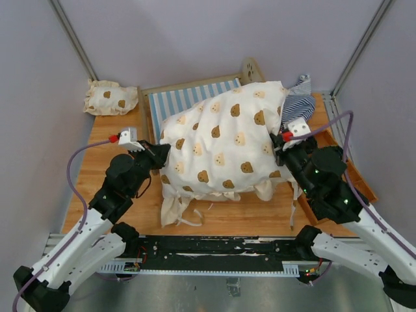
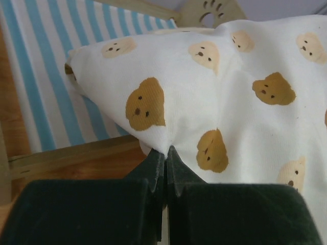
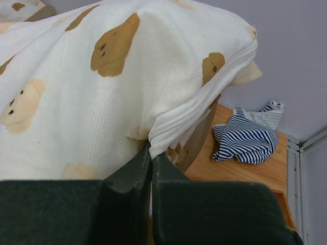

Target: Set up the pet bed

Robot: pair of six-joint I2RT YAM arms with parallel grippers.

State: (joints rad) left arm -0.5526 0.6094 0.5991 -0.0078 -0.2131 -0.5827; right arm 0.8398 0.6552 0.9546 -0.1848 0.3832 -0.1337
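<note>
Left gripper (image 2: 164, 155) pinches a corner of the cushion (image 1: 224, 140), right gripper (image 3: 151, 150) its zipped edge (both jaws fully closed). Cushion drapes over the bed (image 1: 185, 99) at the table's (image 1: 130, 214) back.
</note>
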